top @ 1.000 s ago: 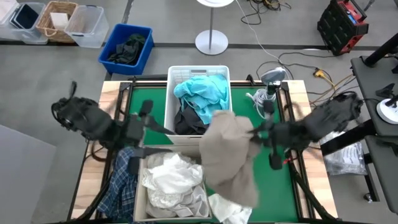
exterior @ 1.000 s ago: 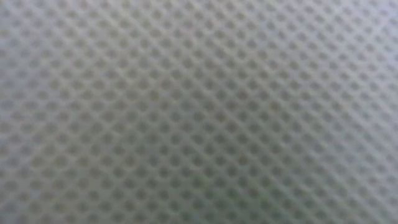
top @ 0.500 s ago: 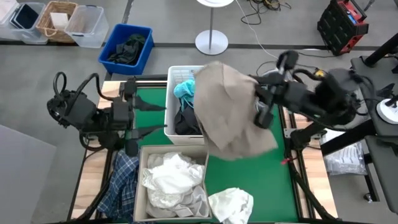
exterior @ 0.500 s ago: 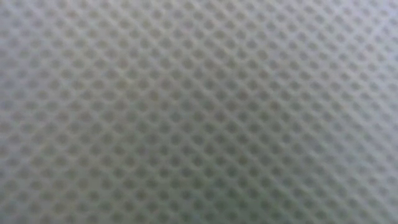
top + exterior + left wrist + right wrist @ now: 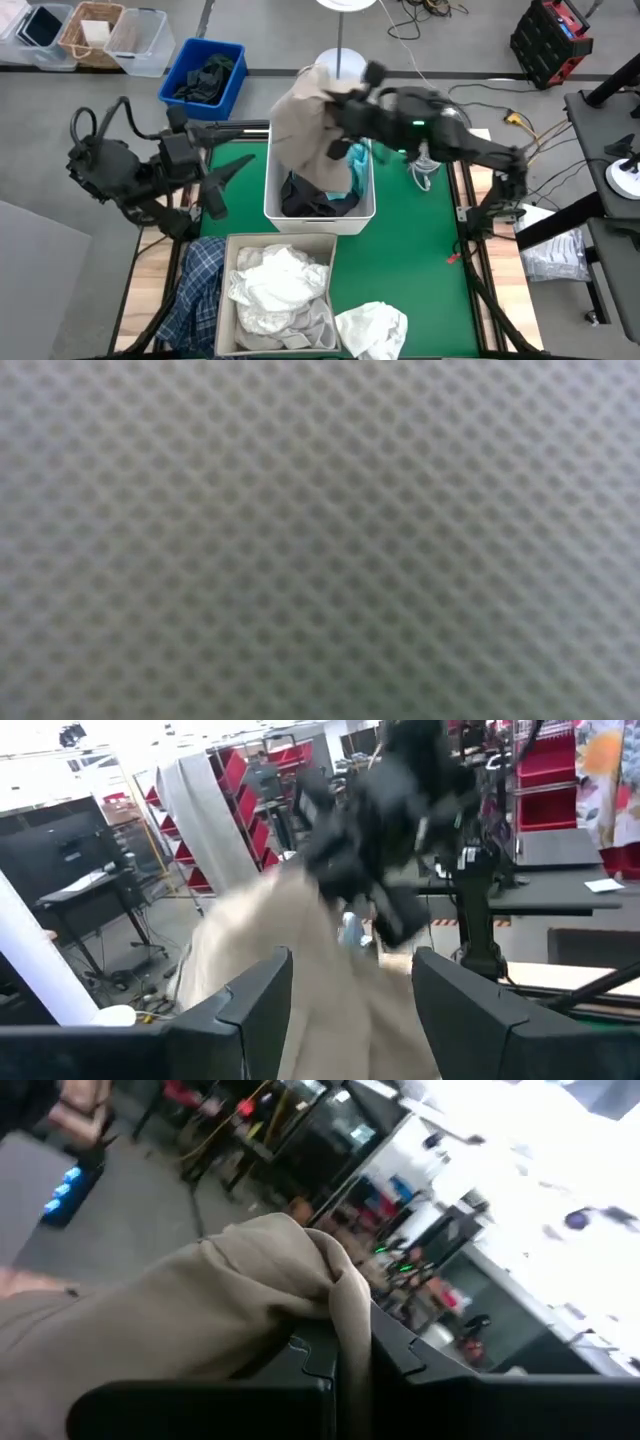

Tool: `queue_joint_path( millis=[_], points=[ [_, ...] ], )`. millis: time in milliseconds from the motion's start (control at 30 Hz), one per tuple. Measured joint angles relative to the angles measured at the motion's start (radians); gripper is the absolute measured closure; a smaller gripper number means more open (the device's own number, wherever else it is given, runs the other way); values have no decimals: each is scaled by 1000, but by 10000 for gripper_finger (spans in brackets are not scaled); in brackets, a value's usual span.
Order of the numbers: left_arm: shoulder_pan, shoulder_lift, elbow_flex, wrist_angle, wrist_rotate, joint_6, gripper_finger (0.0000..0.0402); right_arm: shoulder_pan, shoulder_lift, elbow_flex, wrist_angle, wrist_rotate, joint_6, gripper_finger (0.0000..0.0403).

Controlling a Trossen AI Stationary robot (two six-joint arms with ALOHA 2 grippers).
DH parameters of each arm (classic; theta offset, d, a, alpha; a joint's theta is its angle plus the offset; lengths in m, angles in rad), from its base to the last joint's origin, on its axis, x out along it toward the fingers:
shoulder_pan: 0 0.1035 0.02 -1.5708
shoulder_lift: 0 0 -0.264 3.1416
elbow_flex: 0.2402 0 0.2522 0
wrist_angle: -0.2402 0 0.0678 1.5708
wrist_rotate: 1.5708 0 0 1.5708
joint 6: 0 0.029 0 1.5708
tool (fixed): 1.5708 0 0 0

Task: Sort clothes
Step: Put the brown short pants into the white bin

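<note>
The right gripper (image 5: 345,100) is clamped on the beige garment (image 5: 305,130), which hangs over the far end of the white basket (image 5: 272,190) at the back of the green table (image 5: 420,260). That basket holds a dark grey garment (image 5: 310,195) and a teal one (image 5: 358,160). The left gripper (image 5: 215,185) hovers just left of the basket, its fingers apart and holding nothing. Nearer the front, a beige bin (image 5: 228,300) holds white clothes (image 5: 275,285); a plaid shirt (image 5: 195,295) drapes beside it, and another white garment (image 5: 370,328) lies on the table. The low view shows only a mesh-like surface (image 5: 320,540).
</note>
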Motion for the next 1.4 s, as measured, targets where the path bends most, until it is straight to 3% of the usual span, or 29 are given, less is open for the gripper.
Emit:
queue_joint_path(
  millis=[133,400,900,1167,1400],
  points=[
    [0,-12,0,-3,-1,-6,216,-42,67,-1,-78,-66,102,391],
    [0,-23,0,-23,-2,-9,216,-99,139,-12,-304,-336,438,391],
    [0,-17,0,-117,-2,-78,216,-199,206,-179,-284,-615,701,390],
    [0,-18,0,-171,-1,-136,216,-276,207,-308,-265,-851,842,390],
    [0,-13,0,-173,0,-137,216,-310,207,-443,-281,-883,850,390]
  ],
)
